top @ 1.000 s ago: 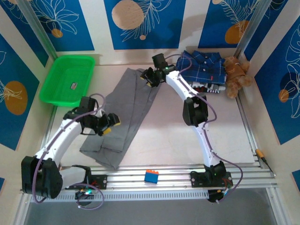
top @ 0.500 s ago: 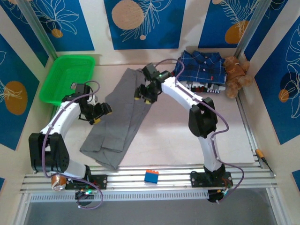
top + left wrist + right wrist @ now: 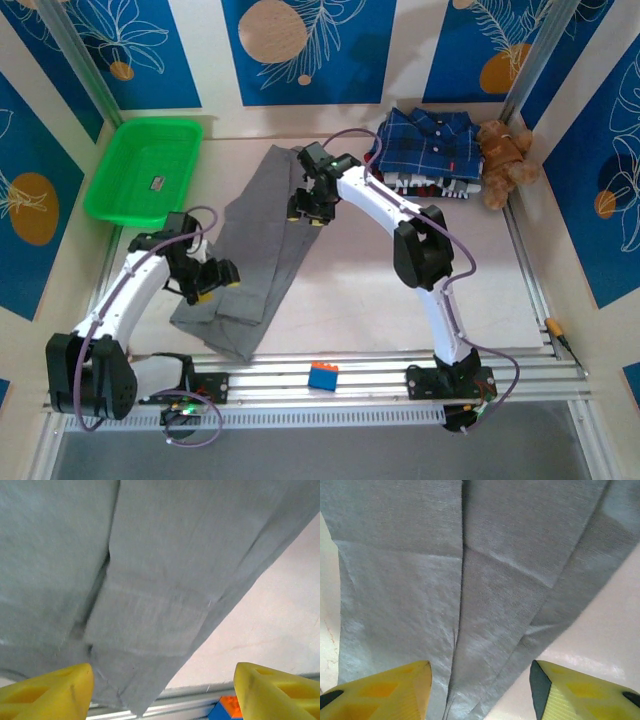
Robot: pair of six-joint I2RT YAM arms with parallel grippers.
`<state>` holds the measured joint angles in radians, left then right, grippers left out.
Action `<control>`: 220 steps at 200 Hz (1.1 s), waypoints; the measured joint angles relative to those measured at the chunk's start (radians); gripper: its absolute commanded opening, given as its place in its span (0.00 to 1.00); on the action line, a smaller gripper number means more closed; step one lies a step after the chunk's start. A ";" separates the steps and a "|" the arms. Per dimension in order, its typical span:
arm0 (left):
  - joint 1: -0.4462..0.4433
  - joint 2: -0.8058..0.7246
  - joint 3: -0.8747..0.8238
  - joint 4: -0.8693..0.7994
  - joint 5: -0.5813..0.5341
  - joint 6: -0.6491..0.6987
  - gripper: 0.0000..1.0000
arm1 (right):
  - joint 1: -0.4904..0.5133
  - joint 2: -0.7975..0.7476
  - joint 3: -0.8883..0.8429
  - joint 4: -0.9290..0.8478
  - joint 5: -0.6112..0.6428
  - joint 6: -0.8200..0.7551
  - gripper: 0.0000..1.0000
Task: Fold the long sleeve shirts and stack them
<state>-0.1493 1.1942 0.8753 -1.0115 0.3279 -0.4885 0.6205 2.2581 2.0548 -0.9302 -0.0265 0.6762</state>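
Grey shirt [image 3: 262, 245] lies flat on the tabletop [image 3: 360, 295] as a long narrow strip beneath both hands. Plaid shirt [image 3: 430, 145] sits folded well beyond the right hand [image 3: 306, 214]. That hand and the left hand [image 3: 213, 284] are spread wide, holding nothing. Judgement: lengthwise fold done; next, pinch one end and fold crosswise. No legible writing.

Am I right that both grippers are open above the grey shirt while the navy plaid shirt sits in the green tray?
Not quite: the navy plaid shirt sits at the far right beside the teddy bear, not in the green tray, as the top view shows. The rest holds.
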 measured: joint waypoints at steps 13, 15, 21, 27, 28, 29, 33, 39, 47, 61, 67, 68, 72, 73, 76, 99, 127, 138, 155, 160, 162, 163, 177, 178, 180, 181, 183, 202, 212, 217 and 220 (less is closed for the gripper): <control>-0.058 -0.016 -0.009 -0.014 -0.007 -0.006 0.73 | 0.008 0.011 -0.002 -0.005 -0.001 -0.010 0.55; -0.069 -0.017 -0.009 -0.016 -0.009 -0.008 0.73 | 0.009 0.011 -0.005 -0.004 -0.001 -0.011 0.55; -0.096 -0.021 -0.011 -0.018 -0.011 -0.012 0.72 | 0.011 0.011 -0.011 -0.005 -0.001 -0.013 0.55; -0.132 -0.019 -0.011 -0.018 -0.018 -0.019 0.71 | 0.011 0.011 -0.023 -0.005 -0.003 -0.014 0.55; -0.136 -0.019 -0.011 -0.018 -0.019 -0.020 0.71 | 0.011 0.011 -0.024 -0.005 -0.003 -0.014 0.55; -0.140 -0.018 -0.011 -0.018 -0.021 -0.022 0.71 | 0.012 0.011 -0.027 -0.005 -0.003 -0.015 0.55; -0.164 -0.013 -0.011 -0.016 -0.024 -0.024 0.70 | 0.013 0.011 -0.034 -0.004 -0.004 -0.017 0.55; -0.196 -0.003 -0.010 -0.017 -0.035 -0.028 0.69 | 0.013 0.010 -0.050 0.000 -0.005 -0.018 0.55; -0.241 0.021 -0.004 -0.019 -0.052 -0.033 0.67 | 0.012 0.009 -0.075 0.003 -0.006 -0.019 0.55; -0.309 0.082 0.021 -0.018 -0.086 -0.037 0.63 | 0.003 0.005 -0.131 0.010 -0.007 -0.021 0.55; -0.331 0.108 0.035 -0.016 -0.100 -0.035 0.62 | -0.002 0.003 -0.156 0.014 -0.007 -0.021 0.55; -0.336 0.116 0.039 -0.015 -0.101 -0.036 0.62 | -0.002 0.002 -0.159 0.015 -0.007 -0.021 0.55; -0.348 0.130 0.048 -0.014 -0.109 -0.032 0.61 | -0.006 0.000 -0.174 0.016 -0.007 -0.020 0.55; -0.353 0.138 0.051 -0.013 -0.113 -0.034 0.61 | -0.008 0.000 -0.180 0.016 -0.007 -0.021 0.55; -0.364 0.152 0.058 -0.012 -0.120 -0.032 0.61 | -0.011 -0.003 -0.191 0.019 -0.007 -0.021 0.55; -0.428 0.253 0.114 0.007 -0.172 -0.021 0.53 | -0.035 -0.029 -0.268 0.031 -0.007 -0.020 0.55; -0.474 0.367 0.173 0.024 -0.210 -0.001 0.45 | -0.058 -0.091 -0.330 0.049 -0.007 -0.020 0.55; -0.486 0.404 0.194 0.028 -0.226 0.009 0.43 | -0.062 -0.115 -0.347 0.059 -0.007 -0.020 0.55; -0.498 0.454 0.217 0.031 -0.252 0.020 0.38 | -0.064 -0.145 -0.371 0.072 -0.007 -0.020 0.55; -0.500 0.463 0.218 0.032 -0.260 0.025 0.37 | -0.065 -0.152 -0.377 0.076 -0.007 -0.020 0.55; -0.500 0.467 0.218 0.032 -0.262 0.026 0.36 | -0.065 -0.155 -0.381 0.078 -0.007 -0.020 0.55; -0.500 0.468 0.219 0.032 -0.263 0.028 0.36 | -0.065 -0.156 -0.382 0.079 -0.007 -0.020 0.55; -0.501 0.485 0.219 0.031 -0.280 0.029 0.35 | -0.070 -0.167 -0.401 0.089 -0.008 -0.020 0.55; -0.501 0.486 0.219 0.030 -0.282 0.030 0.35 | -0.071 -0.167 -0.402 0.089 -0.008 -0.020 0.55; -0.501 0.489 0.219 0.031 -0.285 0.031 0.35 | -0.071 -0.169 -0.404 0.089 -0.008 -0.020 0.55; -0.501 0.490 0.219 0.031 -0.285 0.032 0.35 | -0.071 -0.169 -0.406 0.089 -0.008 -0.020 0.55; -0.502 0.492 0.219 0.031 -0.288 0.032 0.35 | -0.071 -0.171 -0.409 0.090 -0.008 -0.020 0.55; -0.502 0.510 0.219 0.031 -0.308 0.040 0.34 | -0.079 -0.183 -0.440 0.101 -0.008 -0.020 0.55; -0.502 0.513 0.218 0.036 -0.311 0.045 0.34 | -0.086 -0.188 -0.453 0.104 -0.008 -0.020 0.55; -0.502 0.513 0.218 0.039 -0.311 0.047 0.34 | -0.090 -0.190 -0.457 0.104 -0.008 -0.020 0.55; -0.502 0.514 0.218 0.042 -0.311 0.047 0.34 | -0.092 -0.192 -0.459 0.106 -0.009 -0.020 0.54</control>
<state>-0.6514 1.7081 1.0931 -0.9695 0.0170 -0.4416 0.5282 2.0663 1.5955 -0.8246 -0.0353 0.6563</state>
